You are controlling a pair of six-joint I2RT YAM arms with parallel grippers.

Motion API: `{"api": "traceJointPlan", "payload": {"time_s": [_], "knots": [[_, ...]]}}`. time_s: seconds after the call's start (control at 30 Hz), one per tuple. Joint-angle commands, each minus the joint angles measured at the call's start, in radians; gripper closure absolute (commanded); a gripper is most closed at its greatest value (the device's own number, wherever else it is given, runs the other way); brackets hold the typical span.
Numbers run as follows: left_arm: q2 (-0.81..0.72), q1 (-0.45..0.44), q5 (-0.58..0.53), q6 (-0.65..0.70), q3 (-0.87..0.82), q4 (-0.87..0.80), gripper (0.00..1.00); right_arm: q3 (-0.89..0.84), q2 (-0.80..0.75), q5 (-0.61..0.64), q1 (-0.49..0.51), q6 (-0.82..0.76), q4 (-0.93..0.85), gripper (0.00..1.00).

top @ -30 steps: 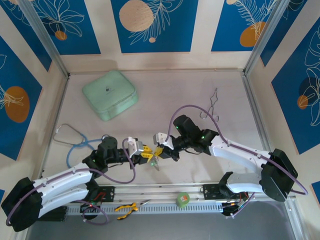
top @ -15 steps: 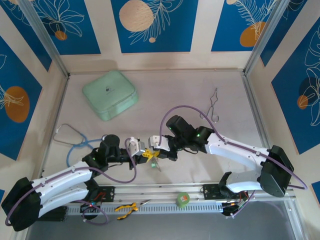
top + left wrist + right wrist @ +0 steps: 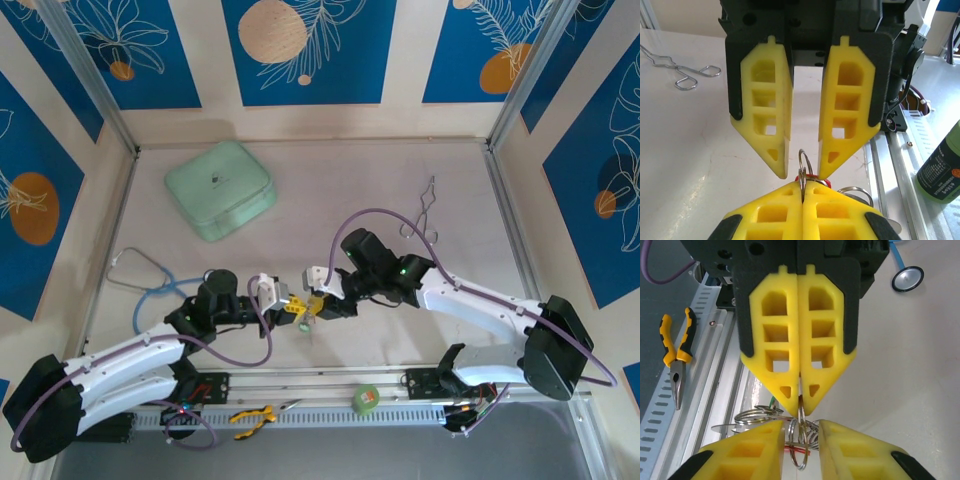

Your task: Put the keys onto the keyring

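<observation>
My left gripper (image 3: 803, 183) is shut on a silver split keyring (image 3: 804, 159), which stands on edge out of its fingertips. A red key head (image 3: 813, 176) shows just behind the ring. My right gripper (image 3: 801, 425) is open, its jaws either side of the keyring (image 3: 801, 452) without pinching it. Further silver rings, a red strip (image 3: 796, 450) and a flat silver key blade (image 3: 726, 428) hang below the left gripper (image 3: 800, 407). From above, the left gripper (image 3: 291, 305) and the right gripper (image 3: 318, 300) meet tip to tip over the table's near middle, the keys (image 3: 306, 324) dangling under them.
A mint-green case (image 3: 220, 188) lies at the back left and a stethoscope (image 3: 148, 282) at the left. Metal forceps (image 3: 425, 215) lie at the back right. On the front rail are yellow pliers (image 3: 253, 418) and a green bottle.
My right gripper has gone from shut to open around the ring. The left gripper has closed fully on the ring and stays there.
</observation>
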Motion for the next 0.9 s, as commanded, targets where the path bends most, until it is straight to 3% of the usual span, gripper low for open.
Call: {"api": "traceJointPlan", "payload": {"time_s": [0.0,0.23,0.3,0.37,0.47,0.87], "knots": [[-0.006,-0.002,0.004,-0.021,-0.015,0.08,1.0,-0.022,0.002,-0.053,-0.005,0.021,0.041,0.79],[-0.022,-0.002,-0.004,-0.025,-0.019,0.067,1.0,-0.018,-0.002,-0.054,-0.012,0.02,0.035,1.0],[-0.022,-0.002,-0.017,-0.023,-0.018,0.061,1.0,-0.009,-0.005,-0.054,-0.011,0.016,0.019,1.0],[-0.02,-0.001,-0.03,-0.014,-0.012,0.044,0.89,0.005,-0.005,-0.048,-0.004,0.007,-0.001,1.0],[-0.016,-0.001,-0.03,0.0,-0.002,0.023,0.85,0.03,-0.001,-0.033,0.013,-0.015,-0.033,1.0],[0.026,-0.001,0.009,0.013,0.022,0.018,0.88,0.096,0.019,0.002,0.059,-0.053,-0.064,1.0]]}}
